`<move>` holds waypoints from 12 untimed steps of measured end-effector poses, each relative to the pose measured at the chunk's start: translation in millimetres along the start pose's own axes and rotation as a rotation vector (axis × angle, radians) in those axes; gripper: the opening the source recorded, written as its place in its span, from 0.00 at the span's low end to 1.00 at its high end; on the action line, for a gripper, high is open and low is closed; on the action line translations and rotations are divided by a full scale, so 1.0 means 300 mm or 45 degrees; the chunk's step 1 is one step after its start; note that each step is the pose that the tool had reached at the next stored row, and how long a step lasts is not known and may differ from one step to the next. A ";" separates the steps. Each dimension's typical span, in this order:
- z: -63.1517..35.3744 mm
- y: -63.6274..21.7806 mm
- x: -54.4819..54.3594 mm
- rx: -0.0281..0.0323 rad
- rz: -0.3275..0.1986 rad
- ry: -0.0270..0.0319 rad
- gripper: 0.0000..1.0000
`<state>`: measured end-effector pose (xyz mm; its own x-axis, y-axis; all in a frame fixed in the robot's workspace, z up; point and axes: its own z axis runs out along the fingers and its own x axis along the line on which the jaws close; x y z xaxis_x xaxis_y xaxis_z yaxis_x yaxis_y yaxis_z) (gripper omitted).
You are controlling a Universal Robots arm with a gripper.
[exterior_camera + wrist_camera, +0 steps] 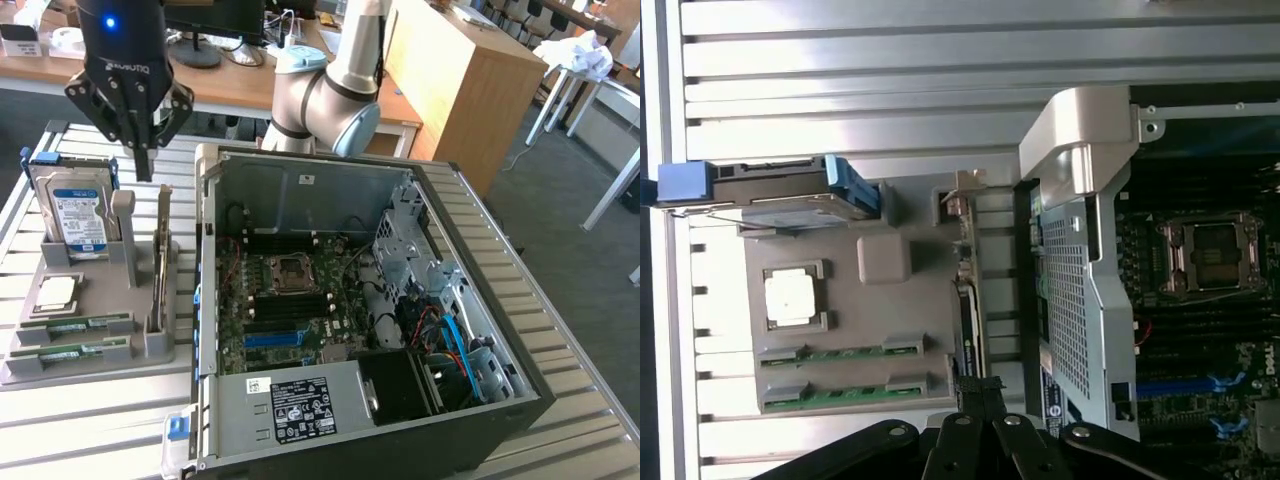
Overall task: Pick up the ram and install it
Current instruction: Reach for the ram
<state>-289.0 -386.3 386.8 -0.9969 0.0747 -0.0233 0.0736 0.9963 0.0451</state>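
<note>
**Ram at one end of the fixture, closed gripper above its case side**

Item: ram [80, 324], a green stick, flat in a slot of the grey fixture [60, 376], at the end opposite the hard drive [80, 215]. Second stick of the same kind [72, 351] just beside it, parallel, nearer that end's edge. Processor chip [57, 293] seated between the sticks and the hard drive.

Long axis: across the fixture's width, from its outer side toward the side facing the computer case [300, 165]; roughly parallel to the blue slot [275, 338] on the motherboard [280, 305].

Tool: gripper [143, 162], fingertips pressed together, nothing between them. Hangs above the fixture, between its middle and ram end, toward its case side, near the line of the upright card [162, 250]. Apart from every part in the fixture.

Bearing: ram down and mostly sideways from the gripper, toward the fixture's outer side. Both sticks untouched in their slots.

Judgement: pickup not yet begun; closed fingertips unfit for a grasp as they stand.
</note>
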 end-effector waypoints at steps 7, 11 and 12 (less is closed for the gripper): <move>0.004 0.001 0.047 0.0000 0.000 0.0000 0.10; 0.004 0.000 0.080 0.0001 0.000 0.0001 0.10; 0.005 -0.001 0.089 0.0000 0.000 0.0001 0.10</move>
<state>-315.5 -384.4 384.8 -0.9969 0.0746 -0.0233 0.0735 0.9963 0.0451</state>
